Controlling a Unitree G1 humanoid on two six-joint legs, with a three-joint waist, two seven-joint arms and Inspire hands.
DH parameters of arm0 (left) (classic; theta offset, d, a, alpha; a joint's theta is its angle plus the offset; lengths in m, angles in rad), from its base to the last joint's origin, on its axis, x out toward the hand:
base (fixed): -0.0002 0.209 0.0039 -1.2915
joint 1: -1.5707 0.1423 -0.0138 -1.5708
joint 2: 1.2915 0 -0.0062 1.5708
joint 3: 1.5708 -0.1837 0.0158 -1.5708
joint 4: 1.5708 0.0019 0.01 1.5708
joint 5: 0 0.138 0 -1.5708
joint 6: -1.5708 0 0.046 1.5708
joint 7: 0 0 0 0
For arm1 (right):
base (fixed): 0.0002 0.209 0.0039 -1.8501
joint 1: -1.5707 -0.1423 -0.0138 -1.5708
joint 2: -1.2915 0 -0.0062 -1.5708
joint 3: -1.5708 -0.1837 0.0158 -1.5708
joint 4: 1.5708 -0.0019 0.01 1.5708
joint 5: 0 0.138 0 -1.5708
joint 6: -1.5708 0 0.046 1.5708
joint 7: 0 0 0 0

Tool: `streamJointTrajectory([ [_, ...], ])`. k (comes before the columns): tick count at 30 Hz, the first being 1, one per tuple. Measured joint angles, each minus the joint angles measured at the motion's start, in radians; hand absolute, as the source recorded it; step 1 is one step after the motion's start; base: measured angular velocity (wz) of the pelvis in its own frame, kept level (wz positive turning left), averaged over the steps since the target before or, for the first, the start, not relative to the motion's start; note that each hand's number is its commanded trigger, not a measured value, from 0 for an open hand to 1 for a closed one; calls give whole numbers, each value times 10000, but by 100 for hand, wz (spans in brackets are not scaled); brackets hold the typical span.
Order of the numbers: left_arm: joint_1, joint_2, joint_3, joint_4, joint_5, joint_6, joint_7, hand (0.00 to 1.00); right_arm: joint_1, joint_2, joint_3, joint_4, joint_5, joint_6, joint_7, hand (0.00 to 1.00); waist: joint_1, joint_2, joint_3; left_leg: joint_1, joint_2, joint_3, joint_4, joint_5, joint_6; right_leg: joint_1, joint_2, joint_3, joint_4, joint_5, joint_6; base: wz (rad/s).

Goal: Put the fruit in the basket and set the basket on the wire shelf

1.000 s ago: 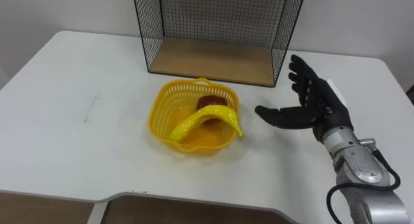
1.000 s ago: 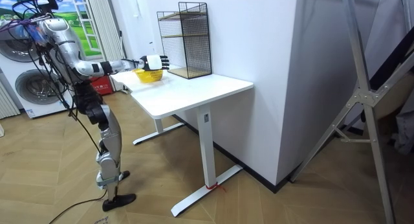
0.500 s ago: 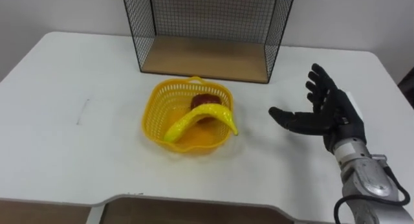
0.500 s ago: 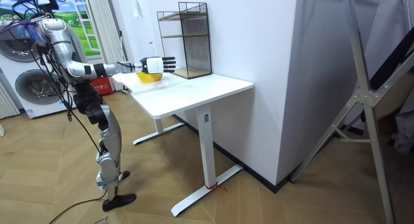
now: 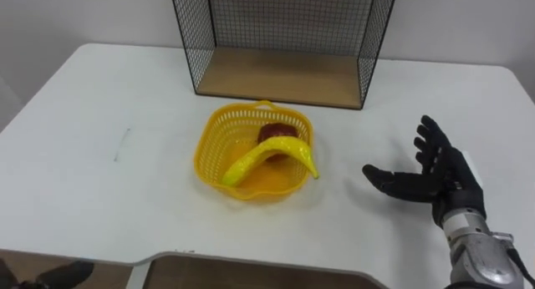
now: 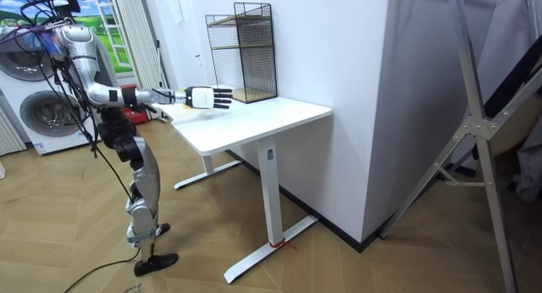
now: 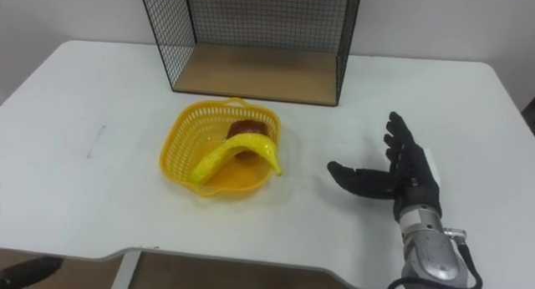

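1. Wire shelf (image 5: pixel 280 76): stands on the white table (image 5: pixel 109 97) at 12 o'clock from the basket, just beyond it. Its open front faces the robot and its wooden floor is bare.
2. Basket (image 5: pixel 216 143): yellow plastic lattice, sitting mid-table and touched by no hand. It is probably light and slightly springy, so the wall may flex under a pinch. The rim looks the best place to take hold, likely at 3 o'clock, nearest the right hand. It should be kept level when lifted.
3. Right hand (image 5: pixel 441 182): hovers over the table at 4 o'clock from the basket, apart from it, with fingers spread straight, thumb pointing toward the basket, and holding nothing.
4. Banana (image 5: pixel 263 154): lies across the basket from 7 to 4 o'clock, its tip overhanging the rim at 4 o'clock. It is smooth and could slide out if the basket tips.
5. Red fruit (image 5: pixel 274 132): inside the basket at 1 o'clock, partly under the banana.
6. Left hand (image 5: pixel 58 275): possibly the dark shape below the table edge at 7 o'clock. It is open.
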Motion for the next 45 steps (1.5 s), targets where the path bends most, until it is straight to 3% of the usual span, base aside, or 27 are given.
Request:
streamJointTrajectory([
  [9, 92, 15, 318, -1472, 1298, 65, 2128, 0, 402, 327, -446, 0, -226, -78, -542, 0, 267, -63, 57, -189, 48, 27, 103, -10, -15, -191, 43, 144, 13, 7, -11, -2],
  [10, 87, 19, 412, -1991, 1367, -22, 2527, 0, 443, 327, -437, -1, -235, -80, -546, 0, 299, -43, 69, -259, 39, -21, 98, -10, -15, -189, 44, 132, 16, 7, -11, 6],
  [14, -202, 100, 1114, -3377, 1386, -1140, 3847, 0, 450, 324, -352, -107, -208, -150, -536, 0, 407, 192, 17, -127, 4, 7, 25, -8, -9, -148, 20, 153, 13, 9, -6, -2],
  [18, -164, 95, 1488, -3823, 1613, -1324, 4493, 0, 625, 261, -361, -335, -121, -158, -520, 0, 434, 304, -21, -76, -2, 24, 20, 5, -17, -121, 16, 114, 7, 5, 2, 0],
  [24, 0, 26, 1546, -4400, 1700, -1496, 4853, 0, 749, 270, -355, -334, 379, -167, -49, 0, 528, 208, 22, -30, 9, -16, -40, 8, -25, -146, 22, 102, -1, 1, 6, 1],
  [28, -153, 52, 1483, -4752, 663, -1751, 4453, 0, 747, 328, -311, -386, 688, -258, 77, 0, 495, 7, 52, -49, 6, -33, 11, 5, -23, -148, 13, 68, 41, 2, 6, 0],
  [31, -228, 61, 963, -4955, -427, -1801, 3765, 0, 714, 349, -262, -420, 1204, -511, 172, 0, 448, -24, 82, -99, -11, -65, 61, 4, -20, -46, 6, -7, 9, 5, 8, 6],
  [37, -229, 57, -366, -4956, -1908, -1899, 1996, 0, 699, 606, -220, -746, 1899, -952, 523, 0, 265, 134, 173, -125, -4, -55, 45, 3, -21, -33, 13, 14, 11, 5, 8, 0],
  [41, -392, 37, -1078, -4969, -2675, -1902, 613, 0, 686, 840, 156, -744, 1911, -1031, 825, 0, 111, 305, 128, -113, 2, -30, 58, 6, -21, -46, 7, 23, 27, 5, 7, 0],
  [45, -651, -12, -1498, -4969, -3197, -1930, -592, 0, 442, 846, 416, -744, 2263, -1047, 1090, 0, 10, 302, 130, -53, 9, 91, 58, 15, -17, -47, 0, 129, 29, 5, 7, -8],
])
